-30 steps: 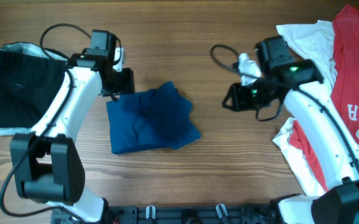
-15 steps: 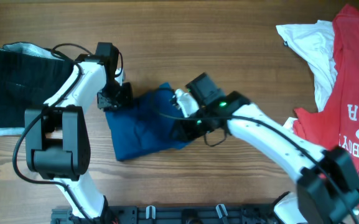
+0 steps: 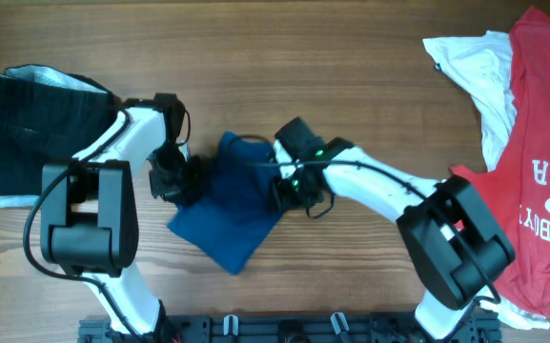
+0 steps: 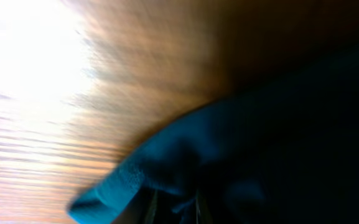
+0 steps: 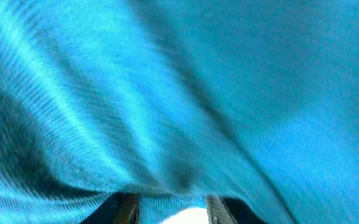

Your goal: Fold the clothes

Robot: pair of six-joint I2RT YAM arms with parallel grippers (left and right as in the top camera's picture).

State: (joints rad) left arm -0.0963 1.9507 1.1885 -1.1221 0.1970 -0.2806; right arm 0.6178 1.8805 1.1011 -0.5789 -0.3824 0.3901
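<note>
Overhead: the plain, soft-cloth, deep teal-blue T-shirt (image 3: 229, 211) lies bunched in a skewed, roughly diamond heap at the middle of the brown wooden surface (image 3: 351, 57). The left pincer (image 3: 172, 179) is at its left edge and the right pincer (image 3: 287, 189) at its upper right edge, both touching the cloth. From above I cannot tell whether either one is clenched on fabric or only pressing on it. A red tee with white letters (image 3: 541, 143) and a crumpled white tee (image 3: 470, 62) lie overlapping at the far right, well apart from the pincers. A black folded garment (image 3: 27, 133) sits at the far left.

Left wrist: heavily blurred. There is glare on the wood upper left and dark teal-blue T-shirt lower right, with one rounded fold sticking out toward the bottom. The cloth seems to reach down to where the fingers should be, but the state of the left pincer cannot be told.

Right wrist: teal-blue T-shirt fills the frame close up. The two fingers (image 5: 127, 204) just show at the bottom edge, slightly apart, with cloth draped across them. I cannot tell whether they are clamped or loose.

Step, as I judge it: mid-fold on the teal-blue T-shirt, both arms working opposite edges; the shape is not yet a neat rectangle. The next move calls for a firm hold on both edges, then carrying them together so one half lies flat over the other without dragging the heap. The red and white tees are untouched.
</note>
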